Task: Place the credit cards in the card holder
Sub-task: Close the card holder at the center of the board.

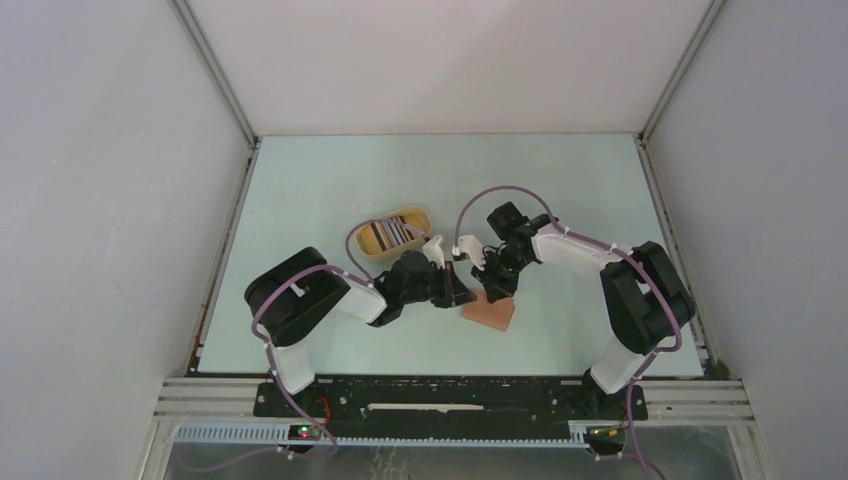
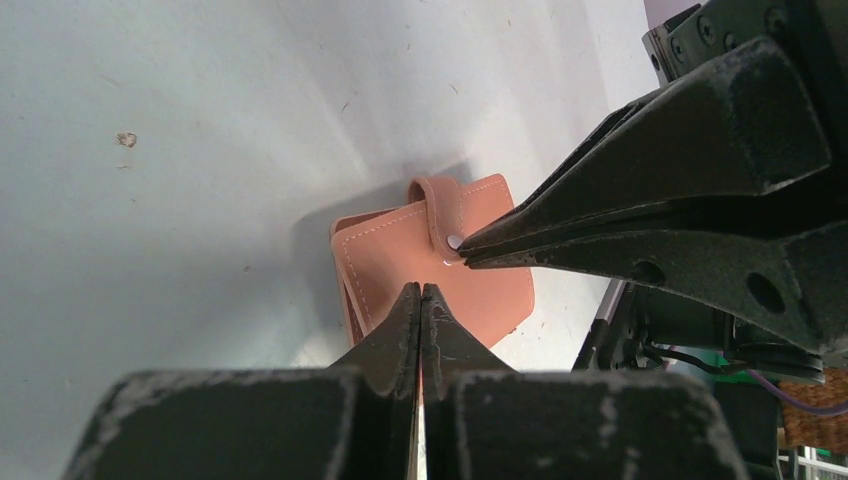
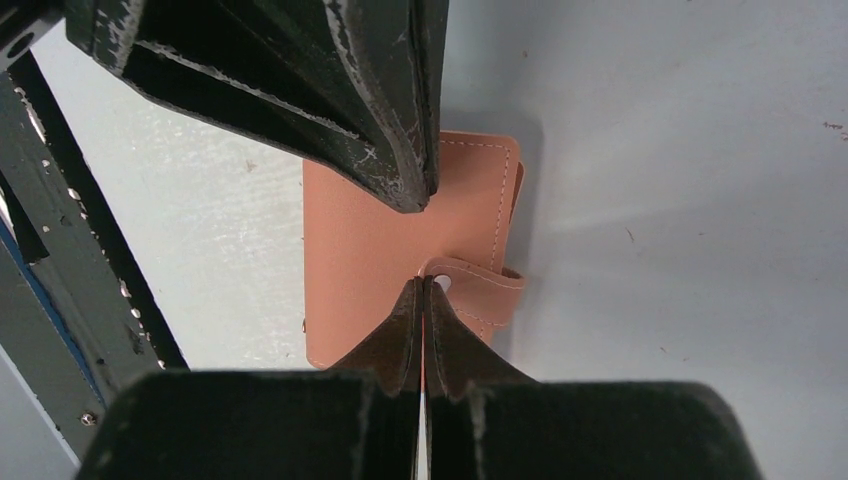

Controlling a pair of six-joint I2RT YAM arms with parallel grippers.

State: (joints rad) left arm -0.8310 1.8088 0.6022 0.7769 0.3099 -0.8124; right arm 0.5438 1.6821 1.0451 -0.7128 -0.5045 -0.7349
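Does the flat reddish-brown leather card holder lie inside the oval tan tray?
No, the card holder lies on the pale table, apart from the tray.

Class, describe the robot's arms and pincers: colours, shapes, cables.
The left arm and right arm have bulky black joints, white links and looping purple cables. The left pincer and right pincer each have two black wedge-shaped fingers tapering to points, with whitish scuffs.

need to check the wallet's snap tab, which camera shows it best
Right wrist: the snap tab lies large and face-on over the wallet edge. Left wrist shows it too, the shut right gripper at its snap. From the top, the wallet is a small patch, tab indiscernible.
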